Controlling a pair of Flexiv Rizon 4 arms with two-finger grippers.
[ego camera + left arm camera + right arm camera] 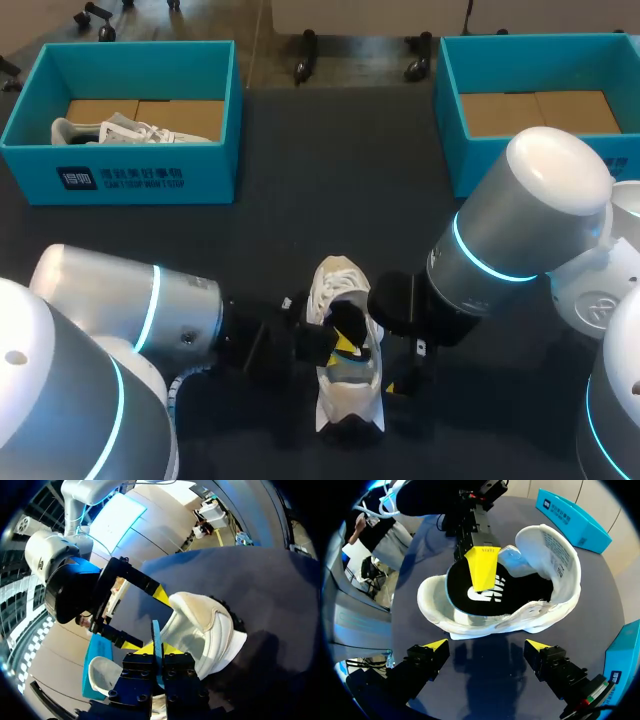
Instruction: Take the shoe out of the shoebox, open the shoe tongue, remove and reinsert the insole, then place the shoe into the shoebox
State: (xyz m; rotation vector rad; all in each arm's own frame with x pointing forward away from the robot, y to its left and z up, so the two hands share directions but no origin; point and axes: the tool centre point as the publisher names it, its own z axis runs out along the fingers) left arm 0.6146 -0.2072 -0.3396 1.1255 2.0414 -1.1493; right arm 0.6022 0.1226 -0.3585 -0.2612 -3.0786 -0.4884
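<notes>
**Progress status**

1. Removal from the box: done. The white low-top sneaker with its grey sole (348, 398) lies on the dark desk (330, 180), in the middle near the front edge and between the two arms, well apart from both boxes.
2. Tongue: judged open. The white padded tongue (555, 545) stands folded up and back, so the shoe's mouth is exposed.
3. Insole: in progress. The black insole with a white mark and a teal edge (515, 592) lies in the shoe's mouth with its heel end raised. The pictures do not show whether it is on its way out or going back in.
4. Return to the box: not yet done.

**Tool state**

- The left tool (157, 649) is narrow and clamped on the insole. In the left wrist view the thin teal edge sits between its yellow tips. In the right wrist view one tip presses on the insole's upper face.
- The right tool (486, 647) is spread wide and holds nothing. It hangs just beside the sneaker's sidewall, apart from it.

**Boxes**

- The open teal cardboard shoebox on the right (470, 150) shows only its brown floor.
- The matching teal shoebox on the left (150, 175) holds a second white laced shoe (130, 130).

**Condition of the sneaker**

The upper is soft and sags open, and the collar is slightly deformed.
</notes>
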